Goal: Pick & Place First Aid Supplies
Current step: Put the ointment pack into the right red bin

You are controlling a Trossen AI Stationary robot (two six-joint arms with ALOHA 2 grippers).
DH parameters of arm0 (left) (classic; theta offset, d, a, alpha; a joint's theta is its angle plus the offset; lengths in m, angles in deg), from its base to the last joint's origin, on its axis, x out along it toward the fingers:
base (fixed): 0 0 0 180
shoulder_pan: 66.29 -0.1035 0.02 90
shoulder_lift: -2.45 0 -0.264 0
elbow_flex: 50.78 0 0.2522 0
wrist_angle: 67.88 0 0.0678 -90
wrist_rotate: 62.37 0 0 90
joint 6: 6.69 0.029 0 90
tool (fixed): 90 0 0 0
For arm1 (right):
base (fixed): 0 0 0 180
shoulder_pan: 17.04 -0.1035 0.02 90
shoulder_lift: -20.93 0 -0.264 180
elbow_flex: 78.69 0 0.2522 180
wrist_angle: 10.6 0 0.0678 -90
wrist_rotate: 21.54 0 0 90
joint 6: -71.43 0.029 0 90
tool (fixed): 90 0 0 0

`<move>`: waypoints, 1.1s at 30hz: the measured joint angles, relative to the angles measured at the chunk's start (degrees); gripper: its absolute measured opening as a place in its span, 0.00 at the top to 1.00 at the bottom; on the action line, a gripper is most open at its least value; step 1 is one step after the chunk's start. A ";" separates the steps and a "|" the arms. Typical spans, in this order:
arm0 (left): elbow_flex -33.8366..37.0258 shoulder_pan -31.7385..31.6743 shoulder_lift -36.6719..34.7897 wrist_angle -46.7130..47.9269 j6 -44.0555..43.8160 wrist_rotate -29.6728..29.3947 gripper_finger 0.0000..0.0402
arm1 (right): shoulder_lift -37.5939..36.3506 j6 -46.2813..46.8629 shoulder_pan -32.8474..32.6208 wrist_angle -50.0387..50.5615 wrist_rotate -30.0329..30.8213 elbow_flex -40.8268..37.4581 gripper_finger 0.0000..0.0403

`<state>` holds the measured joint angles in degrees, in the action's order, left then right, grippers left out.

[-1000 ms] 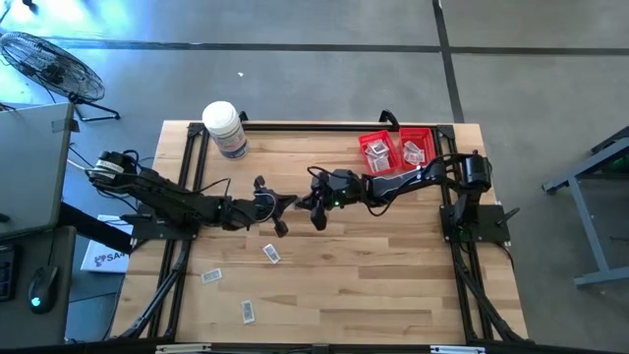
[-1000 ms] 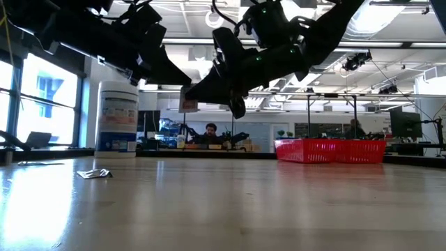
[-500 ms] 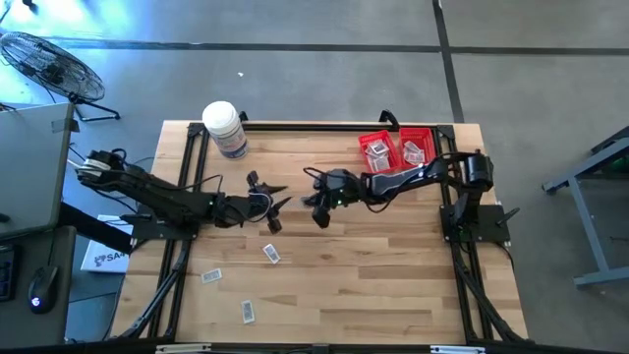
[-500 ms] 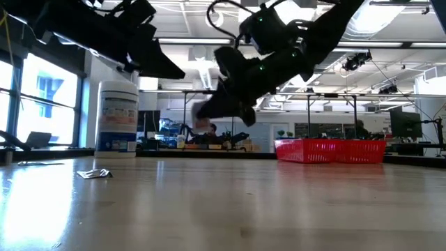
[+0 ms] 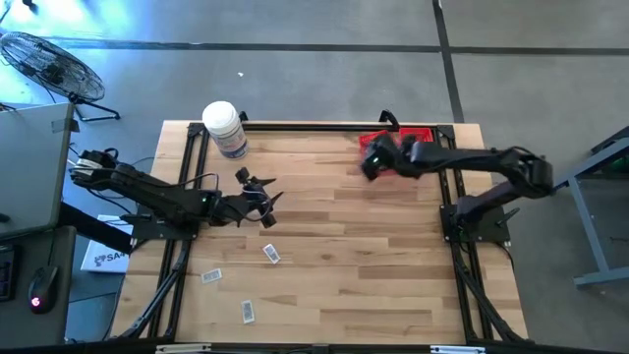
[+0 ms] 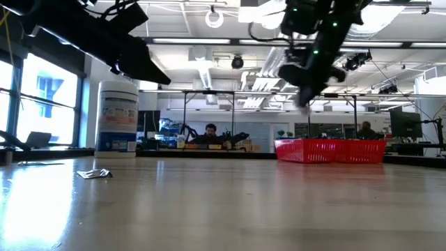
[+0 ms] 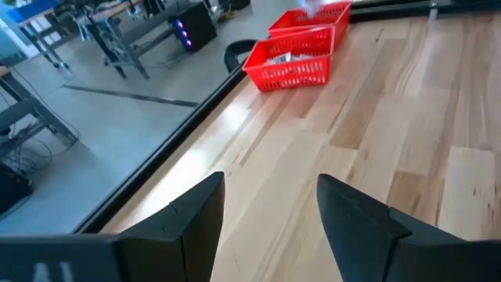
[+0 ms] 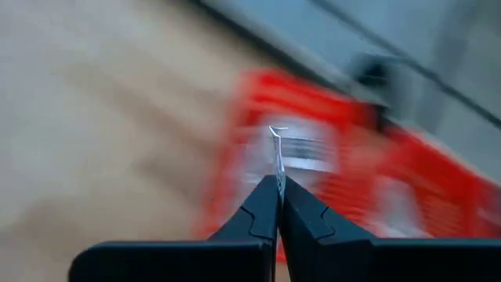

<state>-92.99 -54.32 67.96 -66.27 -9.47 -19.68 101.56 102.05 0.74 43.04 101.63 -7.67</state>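
Note:
The first aid supplies are small white packets. Three packets [image 5: 271,254] [image 5: 210,276] [image 5: 248,312] lie flat on the near left of the wooden table, and one [image 6: 94,173] also shows in the low view. My right gripper [image 5: 371,164] hangs over the left side of the red baskets [image 5: 421,132] at the far right, shut on a thin white packet [image 8: 279,149]. My left gripper [image 5: 262,198] hovers open over the table's left middle with nothing between its fingers [image 7: 196,215]. The baskets [image 7: 293,59] hold more packets. My right gripper pinches one edge of the packet [image 8: 279,166] between its two fingertips. The packet sticks out past the tips, seen edge-on, and is lifted clear of the table, in front of the red baskets [image 8: 329,180].
A large white bottle [image 5: 224,128] with a purple label stands at the far left corner; it also shows in the low view [image 6: 117,117]. A black frame [image 5: 295,126] runs along the table's edges. People sit at desks in the room beyond the table.
The two grippers met at the table's middle with a packet between them. My left gripper has opened, let go and drawn back toward the left edge. My right gripper, shut on the packet, has swung toward the far right edge, up to the red baskets.

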 joint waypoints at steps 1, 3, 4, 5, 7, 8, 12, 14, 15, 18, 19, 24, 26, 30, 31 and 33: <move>0.00 0.00 0.00 0.47 -0.33 0.03 0.50 | -1.09 2.30 1.76 3.41 3.11 0.01 1.00; 0.00 0.00 0.00 0.78 -0.55 0.03 0.50 | -1.87 6.27 5.71 10.15 6.10 0.02 1.00; 0.00 0.00 0.00 0.76 -0.58 0.06 0.50 | -1.78 7.64 7.89 12.90 6.11 0.01 1.00; 0.00 0.00 0.00 0.69 -0.65 0.26 0.50 | -1.34 8.73 10.10 15.02 5.37 0.00 1.00; 0.00 0.00 0.00 0.34 -0.71 0.66 0.50 | 0.25 8.99 13.47 16.59 3.57 0.00 1.00; 0.00 0.00 0.00 0.17 -0.71 1.02 0.50 | 1.12 7.46 14.90 16.48 2.43 0.00 1.00; 0.00 0.00 0.00 -0.13 -0.74 2.90 0.50 | 4.59 2.69 19.42 13.77 0.95 0.00 1.00; 0.00 0.00 0.00 -0.03 -1.38 4.46 0.50 | 6.48 1.57 21.78 13.05 0.48 0.00 1.00; 0.00 0.00 0.00 0.07 -1.89 5.34 0.50 | 7.46 1.30 22.93 12.97 -0.10 0.00 1.00; 0.00 0.04 0.00 0.26 -2.02 6.53 0.50 | 10.34 -0.05 25.84 13.36 -2.34 0.00 1.00; 0.00 0.04 0.00 0.35 -2.02 6.54 0.50 | 11.19 -0.14 26.57 13.40 -2.75 0.00 1.00; 0.00 0.04 0.00 0.35 -2.02 6.54 0.50 | 14.23 -2.66 28.20 12.77 -3.59 0.00 0.98; 0.00 0.04 0.00 0.33 -2.02 6.50 0.50 | 14.76 -3.91 28.35 12.05 -2.32 0.00 0.95; 0.00 0.04 0.00 0.34 -2.02 6.49 0.50 | 14.98 -5.52 28.35 11.29 -1.62 0.00 0.89; 0.00 0.04 -0.04 0.34 -2.02 6.50 0.50 | 14.98 -5.65 28.35 11.23 -1.61 0.00 0.87; 0.00 0.04 -0.18 0.30 -2.02 6.13 0.50 | 14.98 -6.97 28.35 11.31 -1.58 0.00 0.83</move>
<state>-92.99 -54.28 67.78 -65.97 -11.49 -13.55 116.54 95.09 29.08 54.35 100.05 -7.67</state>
